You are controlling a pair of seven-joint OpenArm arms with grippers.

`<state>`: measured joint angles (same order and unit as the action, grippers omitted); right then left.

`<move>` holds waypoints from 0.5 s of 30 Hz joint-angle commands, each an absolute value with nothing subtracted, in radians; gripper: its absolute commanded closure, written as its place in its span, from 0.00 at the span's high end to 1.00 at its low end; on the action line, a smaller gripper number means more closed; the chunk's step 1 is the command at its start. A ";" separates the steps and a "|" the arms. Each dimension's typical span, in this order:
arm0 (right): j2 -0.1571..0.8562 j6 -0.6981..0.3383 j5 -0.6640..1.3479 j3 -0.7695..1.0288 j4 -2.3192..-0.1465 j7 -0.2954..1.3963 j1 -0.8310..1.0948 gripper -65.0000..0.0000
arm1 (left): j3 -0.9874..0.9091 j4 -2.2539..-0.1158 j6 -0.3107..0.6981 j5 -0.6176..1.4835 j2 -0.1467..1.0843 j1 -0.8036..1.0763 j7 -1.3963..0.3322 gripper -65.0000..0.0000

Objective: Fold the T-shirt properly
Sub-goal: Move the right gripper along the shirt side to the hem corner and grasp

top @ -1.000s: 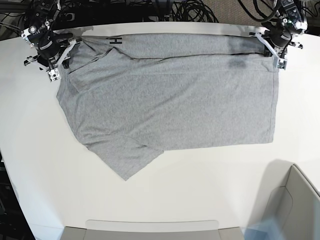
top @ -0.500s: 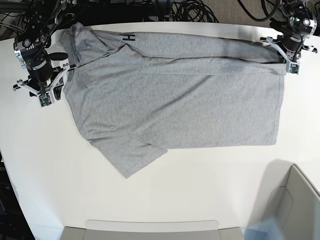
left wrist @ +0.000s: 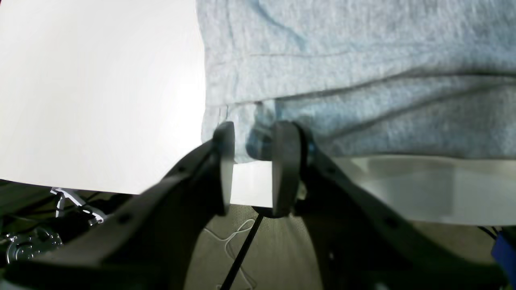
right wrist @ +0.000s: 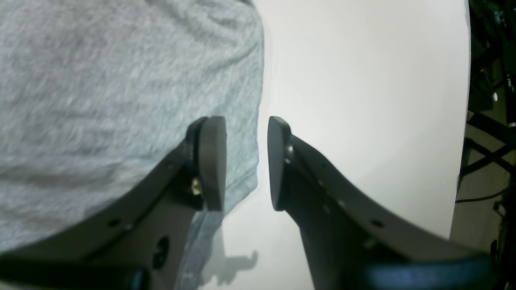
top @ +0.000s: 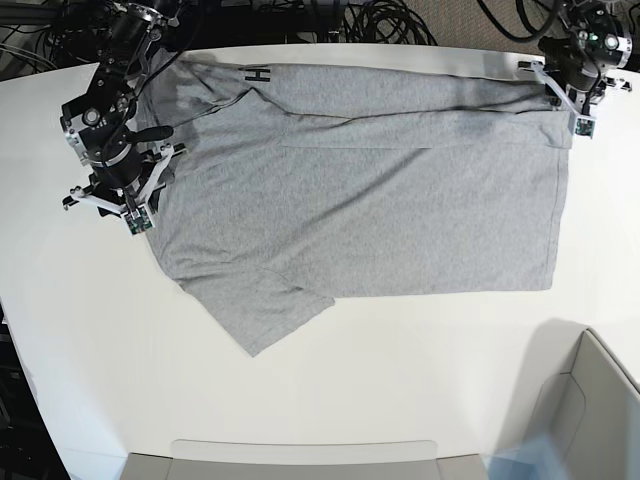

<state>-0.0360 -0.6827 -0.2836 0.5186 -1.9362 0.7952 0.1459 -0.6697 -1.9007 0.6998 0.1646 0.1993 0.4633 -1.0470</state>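
Seen from overhead, the T-shirt [top: 360, 200] lies spread across the white table [top: 420, 380], soft, light and floppy; its corners look easiest to pinch. Black letters at the top fold, partly hidden, seem to start with "H". Up close on the left side, the left gripper [left wrist: 252, 161] stands slightly parted around a hem corner. Likewise the right gripper [right wrist: 244, 161] is parted, straddling the shirt's edge, gripping nothing.

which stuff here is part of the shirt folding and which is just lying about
Part of the job:
T-shirt
left claw
right claw

Just lying about:
grey bin at the table's near corner
cables behind the table
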 commanded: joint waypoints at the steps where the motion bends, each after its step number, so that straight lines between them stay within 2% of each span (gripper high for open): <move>1: -0.030 -0.698 -0.274 0.516 -1.946 0.777 0.136 0.28 | -0.680 -1.939 0.698 0.170 0.209 0.464 -1.038 0.26; 9: -0.028 -0.698 -0.268 0.515 -1.863 0.777 0.047 0.28 | -0.730 -1.989 0.698 0.174 0.143 0.410 -0.903 0.26; 12: -0.022 -0.698 -0.268 0.466 -1.782 0.774 -0.007 0.27 | -0.746 -1.979 0.698 0.173 0.134 0.335 -0.860 0.26; 15: -0.004 -0.698 -0.268 0.397 -1.661 0.773 -0.084 0.27 | -0.674 -1.945 0.698 0.171 0.133 0.239 -0.860 0.26</move>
